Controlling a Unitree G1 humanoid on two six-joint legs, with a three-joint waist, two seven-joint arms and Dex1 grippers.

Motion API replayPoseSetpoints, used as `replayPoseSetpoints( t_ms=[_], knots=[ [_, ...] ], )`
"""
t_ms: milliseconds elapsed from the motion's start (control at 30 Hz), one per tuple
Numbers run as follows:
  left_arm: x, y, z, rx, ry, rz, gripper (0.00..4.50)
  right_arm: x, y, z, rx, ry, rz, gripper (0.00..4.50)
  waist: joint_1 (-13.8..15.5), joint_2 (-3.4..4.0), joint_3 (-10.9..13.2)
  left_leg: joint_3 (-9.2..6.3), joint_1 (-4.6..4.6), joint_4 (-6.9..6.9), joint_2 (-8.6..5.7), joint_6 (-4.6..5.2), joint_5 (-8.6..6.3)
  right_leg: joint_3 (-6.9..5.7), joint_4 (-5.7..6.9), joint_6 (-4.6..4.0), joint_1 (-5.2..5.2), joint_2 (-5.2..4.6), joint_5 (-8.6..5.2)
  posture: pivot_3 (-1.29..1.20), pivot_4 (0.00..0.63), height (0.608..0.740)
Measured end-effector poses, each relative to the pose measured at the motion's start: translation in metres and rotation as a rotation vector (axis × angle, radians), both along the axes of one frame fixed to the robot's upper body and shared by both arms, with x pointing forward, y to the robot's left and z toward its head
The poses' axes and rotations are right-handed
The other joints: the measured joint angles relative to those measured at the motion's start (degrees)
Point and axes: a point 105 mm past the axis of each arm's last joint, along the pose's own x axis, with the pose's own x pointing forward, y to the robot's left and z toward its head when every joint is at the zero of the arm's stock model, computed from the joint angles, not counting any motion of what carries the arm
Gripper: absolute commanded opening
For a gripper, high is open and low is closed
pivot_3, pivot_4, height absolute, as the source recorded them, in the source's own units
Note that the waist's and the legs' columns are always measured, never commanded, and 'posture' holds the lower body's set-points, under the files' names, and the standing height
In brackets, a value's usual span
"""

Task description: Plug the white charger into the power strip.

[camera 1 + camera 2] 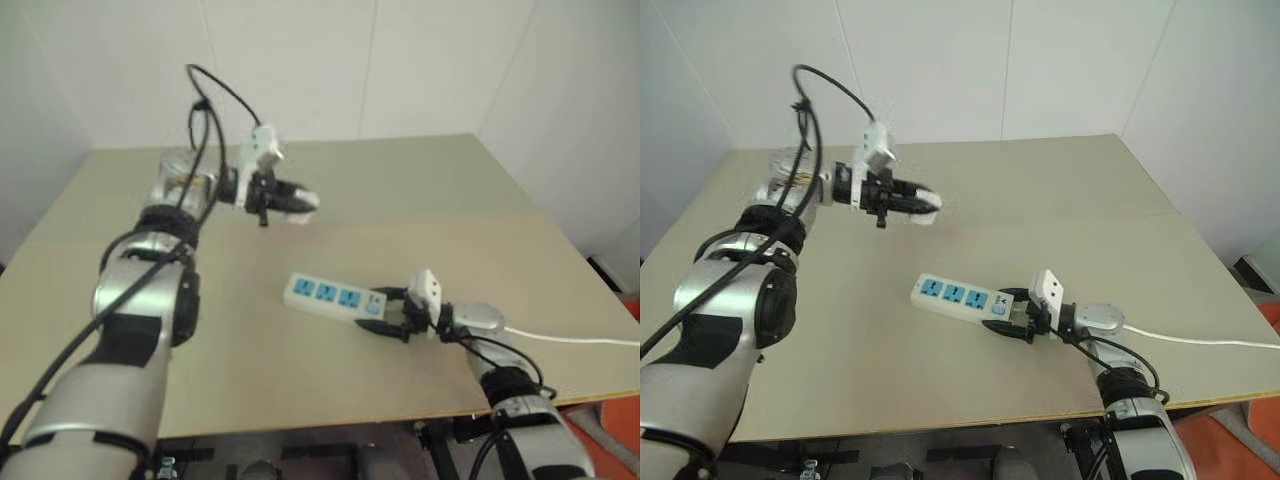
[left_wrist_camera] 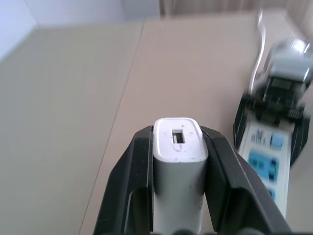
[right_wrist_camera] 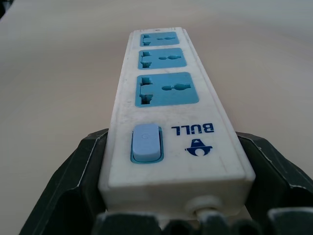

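Black fingers (image 2: 129, 196) of the left gripper (image 1: 290, 200) are clamped on the white charger (image 2: 179, 166), held in the air above the beige table (image 1: 420, 190), its USB slot facing outward. The right gripper (image 1: 392, 318) is part open around the switch end of the power strip (image 1: 335, 297), which lies flat on the table, three blue sockets up, its white cord (image 1: 575, 338) trailing toward the table's right edge.

Bare table (image 1: 300, 400) is lying open all around the power strip (image 1: 333, 298), whose three blue sockets are facing up unblocked, with only the right gripper (image 1: 385, 318) crowding its switch end and the cord (image 1: 580, 339) trailing off right.
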Motion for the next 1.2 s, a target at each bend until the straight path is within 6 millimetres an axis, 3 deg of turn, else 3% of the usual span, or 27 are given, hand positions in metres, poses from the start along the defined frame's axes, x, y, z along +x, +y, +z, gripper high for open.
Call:
replayPoseSetpoints(
  t_ms=[233, 433, 667, 933, 1200],
  knots=[
    [-0.037, 0.017, -0.057, -0.252, 0.244, -0.151, 1.01, -0.011, 0.012, -0.001, -0.032, 0.015, 0.097, 3.42, -0.47, 0.0, 0.0, -0.08, -0.1, 0.12, 0.04, -0.02, 0.01, -0.02, 0.39, -0.01, -0.11, 0.01, 0.0, 0.0, 0.15, 0.74],
    [-0.059, 0.007, -0.053, -0.311, 0.232, -0.227, 1.01, -0.006, 0.015, -0.002, -0.062, 0.039, 0.128, 3.42, -0.36, 0.0, -0.01, -0.06, 0.07, 0.15, 0.04, -0.03, 0.02, -0.01, 0.35, -0.02, 0.07, 0.02, 0.01, 0.0, 0.15, 0.74],
    [-0.066, 0.002, -0.052, -0.346, 0.279, -0.24, 1.01, -0.003, 0.017, -0.004, -0.064, 0.042, 0.144, 3.42, -0.79, 0.0, -0.03, -0.08, 0.38, 0.13, 0.12, -0.02, 0.01, -0.05, -0.04, -0.02, 0.42, 0.08, 0.01, 0.0, 0.15, 0.74],
    [-0.084, -0.011, -0.085, -0.254, 0.317, -0.346, 1.01, -0.003, 0.019, -0.004, -0.06, 0.041, 0.146, 3.42, -0.91, 0.0, -0.06, -0.05, 0.42, 0.11, 0.18, -0.03, 0.01, -0.03, -0.05, -0.03, 0.44, 0.13, 0.02, 0.0, 0.15, 0.74],
    [-0.078, -0.023, -0.113, -0.146, 0.334, -0.353, 1.01, -0.005, 0.019, -0.004, -0.062, 0.036, 0.148, 3.42, -0.88, 0.0, -0.07, -0.05, 0.37, 0.1, 0.18, -0.01, 0.01, -0.04, -0.11, -0.03, 0.43, 0.13, 0.02, 0.0, 0.15, 0.74]
  ],
)
